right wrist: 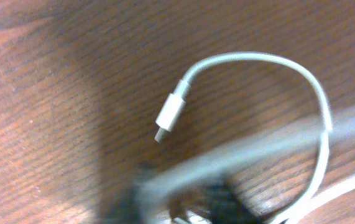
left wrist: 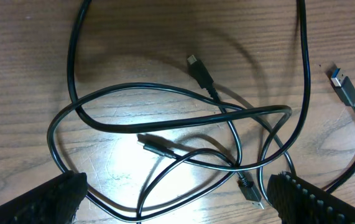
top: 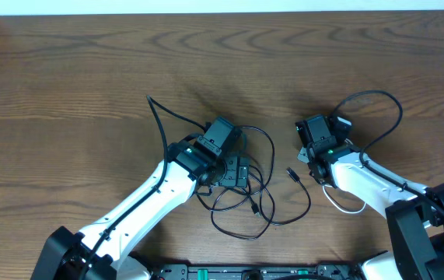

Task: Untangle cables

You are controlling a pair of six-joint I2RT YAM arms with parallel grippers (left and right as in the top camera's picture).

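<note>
Left gripper (left wrist: pixel 177 196) hangs with its jaws spread wide and empty over the knot of black cables (left wrist: pixel 236 113) on the wooden table (top: pixel 66 70), where strands cross several times and a USB-C plug (left wrist: pixel 197 67) lies inside a loop; closing there would likely pinch two cords together and pull the knot tighter. The white cable (right wrist: pixel 258 57) lies curled near the right gripper (top: pixel 319 134), whose jaws are lost in blur, so whether it grips anything cannot be told
</note>
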